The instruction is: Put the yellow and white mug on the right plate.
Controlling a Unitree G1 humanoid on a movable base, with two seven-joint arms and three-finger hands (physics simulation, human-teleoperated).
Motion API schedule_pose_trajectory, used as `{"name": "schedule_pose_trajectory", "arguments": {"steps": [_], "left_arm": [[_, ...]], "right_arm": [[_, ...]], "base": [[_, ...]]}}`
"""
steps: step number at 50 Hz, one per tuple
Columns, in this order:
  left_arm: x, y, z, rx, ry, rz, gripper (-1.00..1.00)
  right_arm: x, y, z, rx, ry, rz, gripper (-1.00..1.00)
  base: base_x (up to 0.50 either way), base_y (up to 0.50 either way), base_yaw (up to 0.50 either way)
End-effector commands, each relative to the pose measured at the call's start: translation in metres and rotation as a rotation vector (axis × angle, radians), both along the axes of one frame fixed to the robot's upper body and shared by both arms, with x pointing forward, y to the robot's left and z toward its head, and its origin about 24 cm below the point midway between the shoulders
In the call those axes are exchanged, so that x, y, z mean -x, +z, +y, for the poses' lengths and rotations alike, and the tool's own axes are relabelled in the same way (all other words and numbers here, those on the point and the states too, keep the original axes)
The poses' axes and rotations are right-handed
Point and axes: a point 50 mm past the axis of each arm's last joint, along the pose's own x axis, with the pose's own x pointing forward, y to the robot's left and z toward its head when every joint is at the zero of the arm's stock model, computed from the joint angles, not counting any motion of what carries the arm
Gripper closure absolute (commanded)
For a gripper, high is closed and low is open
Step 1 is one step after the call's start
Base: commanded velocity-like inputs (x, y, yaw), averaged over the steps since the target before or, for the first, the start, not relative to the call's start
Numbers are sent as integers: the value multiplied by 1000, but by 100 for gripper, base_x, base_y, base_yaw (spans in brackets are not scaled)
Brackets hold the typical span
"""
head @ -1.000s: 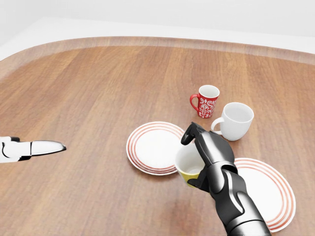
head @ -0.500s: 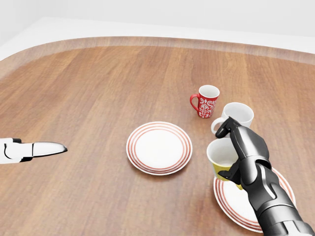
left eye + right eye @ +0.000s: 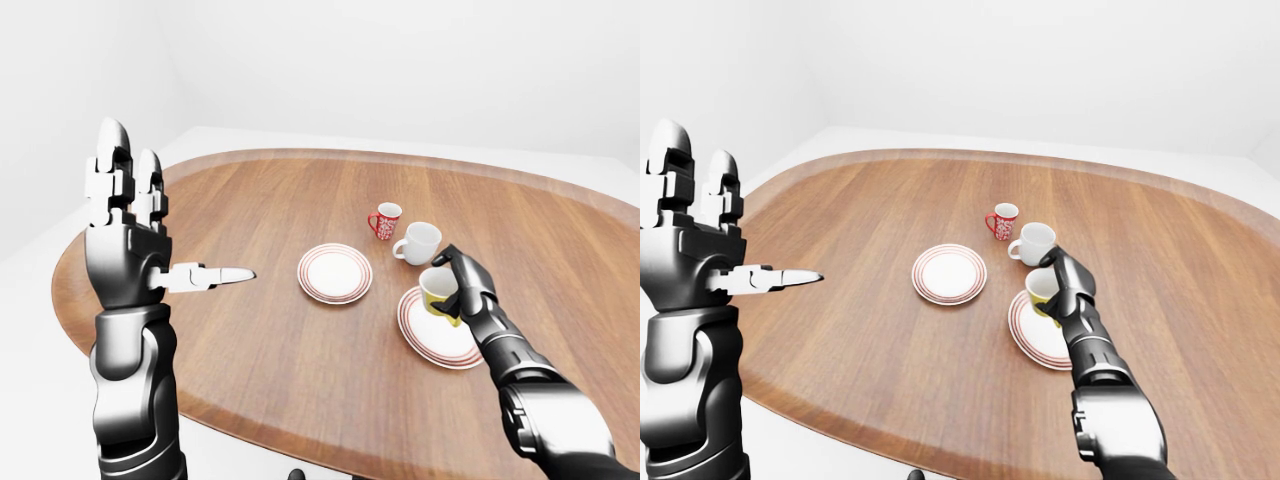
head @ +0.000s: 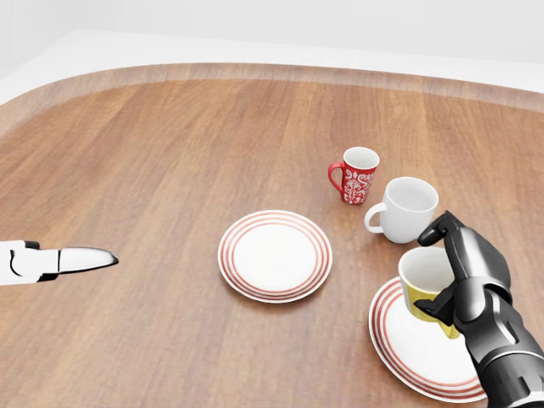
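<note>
Right hand (image 4: 466, 285) clamped on yellow and white mug (image 4: 427, 281) over right plate (image 4: 414, 347); eye views alone show raised left hand (image 3: 125, 235) spread; two plates, three mugs.

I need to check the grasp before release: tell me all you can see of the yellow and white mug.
The yellow and white mug has a white outside with a yellow lower part and a white inside, looks glazed ceramic, and appears empty. It is upright over the right plate, near its upper edge. The right hand closes round it; contact with the plate cannot be told.

No readable text, label or number anywhere (only a white pattern on the red mug (image 4: 357, 176))
</note>
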Motion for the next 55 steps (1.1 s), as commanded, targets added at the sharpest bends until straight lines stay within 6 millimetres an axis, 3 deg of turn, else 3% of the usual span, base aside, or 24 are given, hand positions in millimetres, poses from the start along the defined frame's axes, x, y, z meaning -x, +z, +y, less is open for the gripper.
{"name": "schedule_pose_trajectory", "arguments": {"steps": [1,38,55], "left_arm": [[0,-1,0,-2,1,5,-100],[-2,-4,0,-5,1,22,-100],[-2,-5,-1,-7,1,25,-100]], "right_arm": [[4,2,-17,11,-68,-8,100],[34,-16,-58,-132,-272,42,100],[36,-23,-52,-166,-288,50,100]], "base": [[0,0,0],[0,0,0],[0,0,0]]}}
